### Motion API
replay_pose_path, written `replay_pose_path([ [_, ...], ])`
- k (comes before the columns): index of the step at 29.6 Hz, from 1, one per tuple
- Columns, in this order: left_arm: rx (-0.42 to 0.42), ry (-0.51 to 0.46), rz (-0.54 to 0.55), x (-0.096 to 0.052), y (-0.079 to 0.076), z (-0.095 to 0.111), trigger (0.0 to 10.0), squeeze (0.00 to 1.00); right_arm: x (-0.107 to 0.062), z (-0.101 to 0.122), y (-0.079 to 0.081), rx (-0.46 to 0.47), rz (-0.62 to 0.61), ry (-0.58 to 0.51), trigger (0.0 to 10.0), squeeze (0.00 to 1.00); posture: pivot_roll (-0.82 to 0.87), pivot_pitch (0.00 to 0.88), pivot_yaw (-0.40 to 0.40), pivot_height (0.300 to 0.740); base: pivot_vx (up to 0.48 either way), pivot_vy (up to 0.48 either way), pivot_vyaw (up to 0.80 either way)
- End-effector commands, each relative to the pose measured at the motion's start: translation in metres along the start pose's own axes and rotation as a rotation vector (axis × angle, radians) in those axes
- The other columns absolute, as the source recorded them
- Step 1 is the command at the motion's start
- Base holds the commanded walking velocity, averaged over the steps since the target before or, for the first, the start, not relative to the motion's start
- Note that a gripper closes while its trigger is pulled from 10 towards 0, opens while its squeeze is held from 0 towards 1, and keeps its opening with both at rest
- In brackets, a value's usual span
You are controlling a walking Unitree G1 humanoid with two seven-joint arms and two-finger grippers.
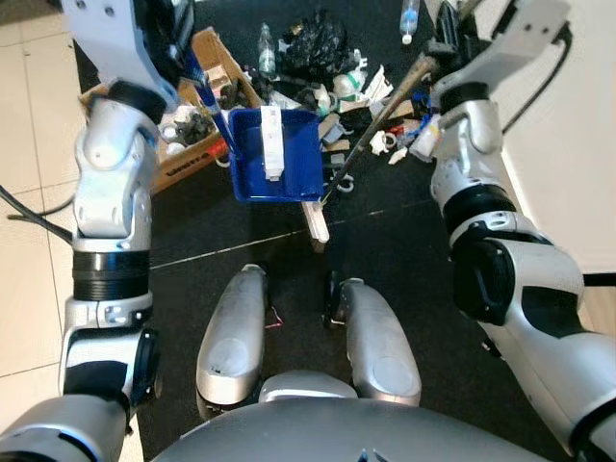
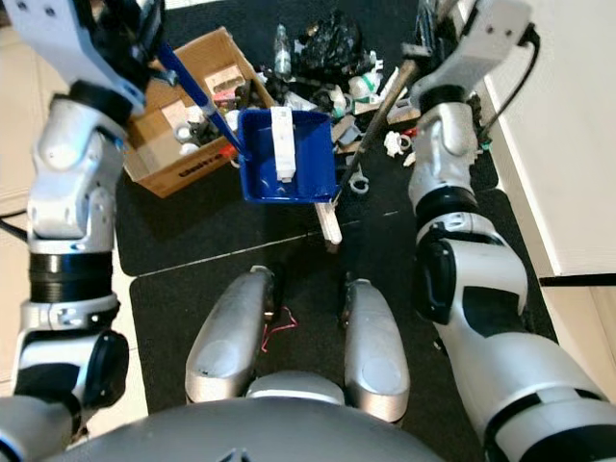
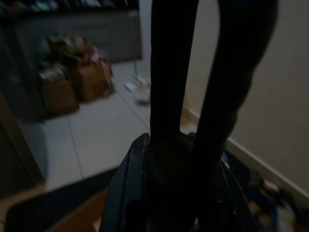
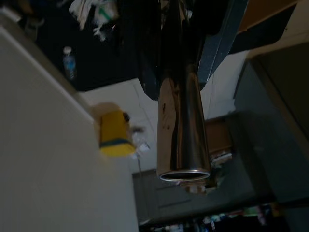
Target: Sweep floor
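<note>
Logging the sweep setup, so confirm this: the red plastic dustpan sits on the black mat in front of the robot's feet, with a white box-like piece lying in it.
Wrong colour: the plastic dustpan is blue, not red, as the left eye view shows. It does sit on the black mat ahead of the robot's feet, with the white box-like piece lying in it.

Two silver-grey arms, segmented, with black ribbed joint bands: left arm [image 1: 111, 241], right arm [image 1: 500, 260]. Black cable runs along the right arm's upper housing. Rounded silver legs [image 1: 236, 332] below, thin red wire between them. Black gripper fingers [image 3: 171, 87].
</note>
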State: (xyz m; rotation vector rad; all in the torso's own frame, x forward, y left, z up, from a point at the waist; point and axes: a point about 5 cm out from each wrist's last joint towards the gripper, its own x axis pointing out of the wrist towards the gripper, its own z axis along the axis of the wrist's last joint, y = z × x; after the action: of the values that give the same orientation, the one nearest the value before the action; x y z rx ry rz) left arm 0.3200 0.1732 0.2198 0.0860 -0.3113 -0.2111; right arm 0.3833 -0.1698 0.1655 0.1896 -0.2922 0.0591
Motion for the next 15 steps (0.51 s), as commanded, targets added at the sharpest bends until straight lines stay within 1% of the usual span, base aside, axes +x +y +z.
replay_pose_path([
  [1,0.021,-0.075,0.007,0.005,0.005,0.015,10.0,0.00,0.006,0.007,-0.004,-0.040,-0.012,0.011,10.0,0.00,0.28,0.012,-0.009,0.740,0.000,0.000,0.00],
  [4,0.020,-0.079,0.016,0.007,0.007,0.016,10.0,0.00,0.008,0.009,-0.005,-0.054,-0.022,0.011,10.0,0.00,0.28,0.000,-0.016,0.740,0.000,0.000,0.00],
  [5,0.017,-0.090,0.029,0.009,0.008,0.017,10.0,0.00,0.008,0.011,-0.005,-0.038,-0.014,-0.006,10.0,0.00,0.28,0.000,-0.019,0.740,0.000,0.000,0.00],
  [7,0.019,-0.099,0.036,0.011,0.010,0.019,10.0,0.00,0.008,0.012,-0.005,-0.036,-0.001,-0.015,10.0,0.00,0.28,0.000,-0.022,0.740,0.000,0.000,0.00],
  [9,0.028,-0.113,0.048,0.014,0.013,0.022,10.0,0.00,0.008,0.013,-0.004,-0.060,0.018,-0.023,10.0,0.00,0.28,0.000,-0.024,0.740,0.000,0.000,0.00],
  [11,0.040,-0.114,0.064,0.015,0.018,0.023,10.0,0.00,0.008,0.013,-0.004,-0.067,0.006,-0.018,10.0,0.00,0.28,0.000,-0.023,0.740,0.000,0.000,0.00],
  [12,0.040,-0.114,0.064,0.015,0.018,0.023,10.0,0.00,0.008,0.013,-0.004,-0.067,0.006,-0.018,10.0,0.00,0.28,0.000,-0.023,0.740,0.000,0.000,0.00],
  [13,0.043,-0.113,0.070,0.015,0.020,0.023,10.0,0.00,0.009,0.013,-0.005,-0.067,-0.001,-0.016,10.0,0.00,0.28,0.000,-0.023,0.740,0.000,0.000,0.00],
  [14,0.052,-0.120,0.107,0.016,0.029,0.025,10.0,0.00,0.009,0.014,-0.004,-0.070,0.003,-0.018,10.0,0.00,0.28,0.000,-0.020,0.740,0.000,0.000,0.00],
  [15,0.053,-0.122,0.119,0.016,0.032,0.025,10.0,0.00,0.010,0.014,-0.004,-0.071,0.004,-0.018,10.0,0.00,0.28,0.000,-0.020,0.740,0.000,0.000,0.00],
])
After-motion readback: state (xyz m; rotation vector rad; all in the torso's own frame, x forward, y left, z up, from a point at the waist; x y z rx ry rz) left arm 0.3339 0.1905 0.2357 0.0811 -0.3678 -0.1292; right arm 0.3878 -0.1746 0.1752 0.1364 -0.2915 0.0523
